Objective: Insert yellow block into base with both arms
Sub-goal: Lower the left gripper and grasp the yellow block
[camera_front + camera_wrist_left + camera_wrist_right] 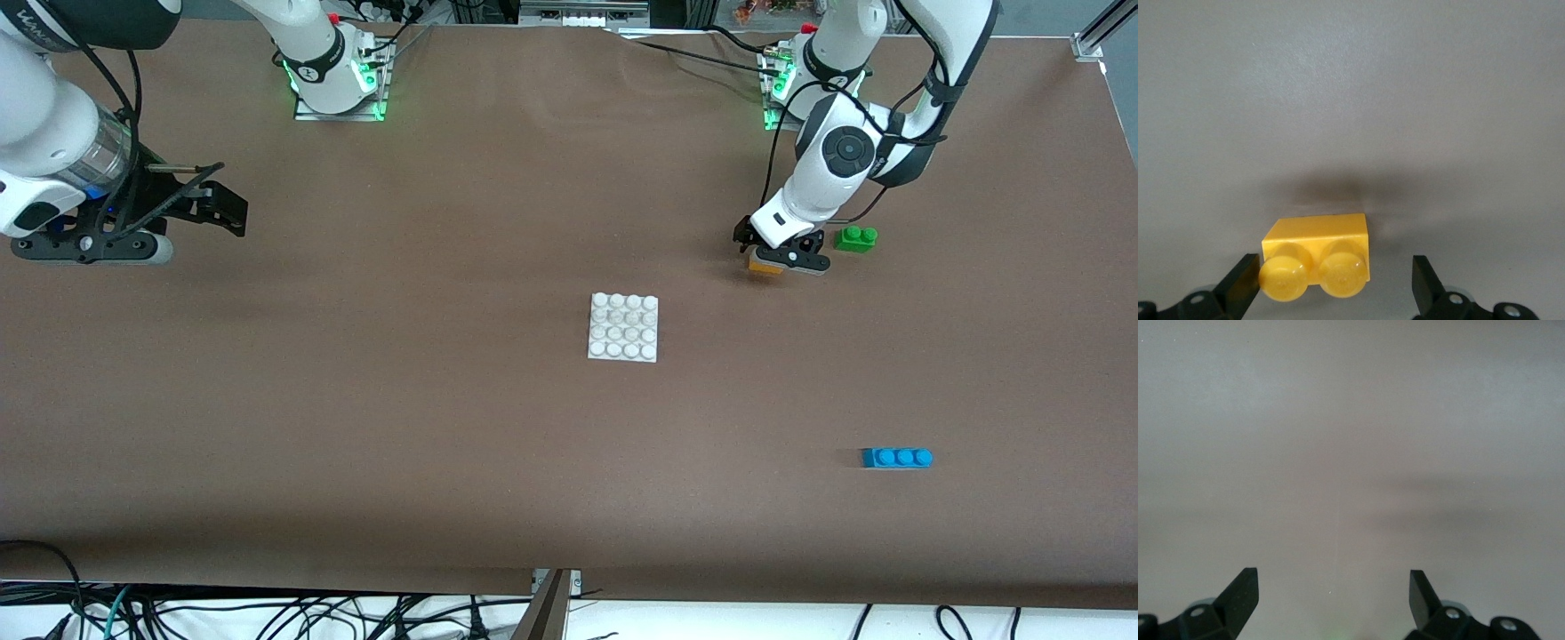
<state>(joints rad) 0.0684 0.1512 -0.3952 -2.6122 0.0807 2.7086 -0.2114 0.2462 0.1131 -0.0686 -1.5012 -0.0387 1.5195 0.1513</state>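
Observation:
The yellow block lies on the brown table toward the left arm's end, mostly covered by my left gripper, which has come down over it. In the left wrist view the yellow block shows its two studs between the fingers of my left gripper, which is open. One finger stands close beside a stud, the other well apart. The white studded base lies flat at mid-table, nearer the front camera. My right gripper waits open above bare table at the right arm's end, and the right gripper holds nothing.
A green two-stud brick sits close beside the left gripper, toward the table's end. A blue three-stud brick lies much nearer the front camera. Cables hang along the table's front edge.

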